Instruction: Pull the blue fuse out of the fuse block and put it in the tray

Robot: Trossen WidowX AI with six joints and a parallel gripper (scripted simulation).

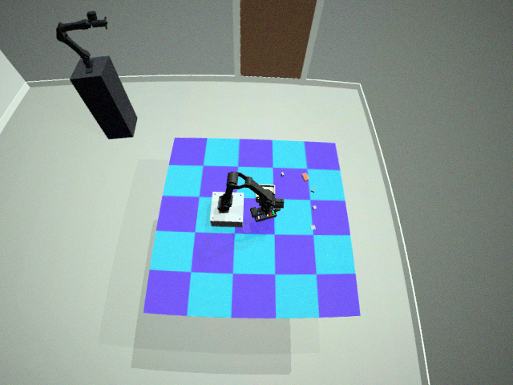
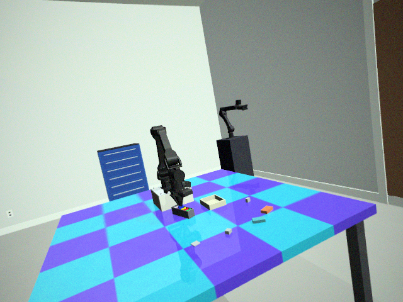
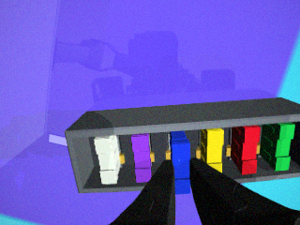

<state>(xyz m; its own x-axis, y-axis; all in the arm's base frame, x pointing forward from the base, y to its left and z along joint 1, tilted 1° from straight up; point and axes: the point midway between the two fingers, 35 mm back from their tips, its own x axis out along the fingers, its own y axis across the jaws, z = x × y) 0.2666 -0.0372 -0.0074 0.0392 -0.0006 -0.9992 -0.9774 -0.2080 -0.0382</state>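
Observation:
The blue fuse (image 3: 181, 152) is between the fingertips of my gripper (image 3: 180, 166) (image 2: 179, 204), which is shut on it. The fuse stands higher than its neighbours and overlaps the near rim of the dark fuse block (image 3: 187, 114) (image 2: 182, 212) in the wrist view. Whether its lower end is clear of the slot is hidden. The purple fuse (image 3: 142, 157) and white fuse (image 3: 107, 159) sit to its left, the yellow fuse (image 3: 214, 145), red fuse (image 3: 247, 145) and green fuse (image 3: 283, 145) to its right. The cream tray (image 2: 205, 205) stands beside the block; nothing shows inside it.
The white base box (image 1: 236, 207) stands left of the block in the top view. An orange piece (image 1: 305, 176) (image 2: 266, 209), a teal piece (image 2: 258, 220) and several small pale pieces, one of them a grey cube (image 2: 228, 231), lie farther out on the table.

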